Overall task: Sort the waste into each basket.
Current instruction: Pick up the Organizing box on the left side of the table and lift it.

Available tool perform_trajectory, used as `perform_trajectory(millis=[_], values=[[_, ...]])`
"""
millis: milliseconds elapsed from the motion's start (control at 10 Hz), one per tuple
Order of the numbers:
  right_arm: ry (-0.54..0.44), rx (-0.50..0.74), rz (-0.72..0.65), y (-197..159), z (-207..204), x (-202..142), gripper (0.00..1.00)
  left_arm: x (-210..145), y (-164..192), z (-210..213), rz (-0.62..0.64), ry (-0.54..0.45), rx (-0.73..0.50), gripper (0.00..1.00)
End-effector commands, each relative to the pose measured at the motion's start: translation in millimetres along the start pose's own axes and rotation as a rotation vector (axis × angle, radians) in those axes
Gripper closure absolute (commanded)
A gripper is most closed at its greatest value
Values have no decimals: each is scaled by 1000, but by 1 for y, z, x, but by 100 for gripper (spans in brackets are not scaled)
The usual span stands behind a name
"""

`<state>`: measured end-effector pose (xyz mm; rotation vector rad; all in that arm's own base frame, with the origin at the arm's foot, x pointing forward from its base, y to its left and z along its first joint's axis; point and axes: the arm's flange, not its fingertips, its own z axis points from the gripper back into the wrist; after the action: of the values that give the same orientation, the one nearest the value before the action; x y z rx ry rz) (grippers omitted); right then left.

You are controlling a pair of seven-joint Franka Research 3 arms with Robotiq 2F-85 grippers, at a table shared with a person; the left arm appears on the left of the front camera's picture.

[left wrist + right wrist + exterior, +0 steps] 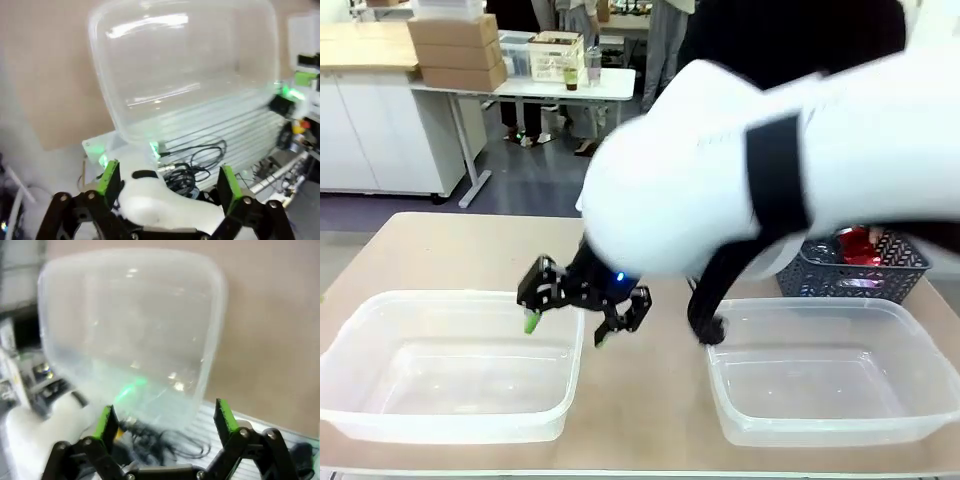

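Plainly nothing is sorted yet: the left tub and right tub lie empty, and the cans sit in the dark basket behind the right tub. The left gripper and right gripper gape, holding nothing.

Parted fingers above the right rim of the left basket.

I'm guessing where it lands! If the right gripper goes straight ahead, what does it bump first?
Probably the clear tub, straight ahead of the open right gripper; how far off is hard to tell.
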<state>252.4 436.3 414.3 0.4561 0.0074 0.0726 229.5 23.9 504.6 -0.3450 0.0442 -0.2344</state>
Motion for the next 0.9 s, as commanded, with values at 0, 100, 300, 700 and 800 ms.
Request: perform_trajectory(millis=[0, 100, 300, 700, 800], values=[[28, -243, -184, 29, -35, 27, 0, -16, 17, -124, 51, 123, 5, 0], [19, -289, -192, 24, -38, 29, 0, -15, 32, -147, 57, 152, -27, 0], [-29, -202, -135, -16, -31, 11, 0, -8, 53, -153, 20, 153, -125, 0], [18, -249, -124, -8, -44, 21, 0, 53, 49, -90, 34, 196, -76, 0], [45, -227, -121, -6, -47, 25, 0, 51, 54, -109, 56, 212, -41, 0]])
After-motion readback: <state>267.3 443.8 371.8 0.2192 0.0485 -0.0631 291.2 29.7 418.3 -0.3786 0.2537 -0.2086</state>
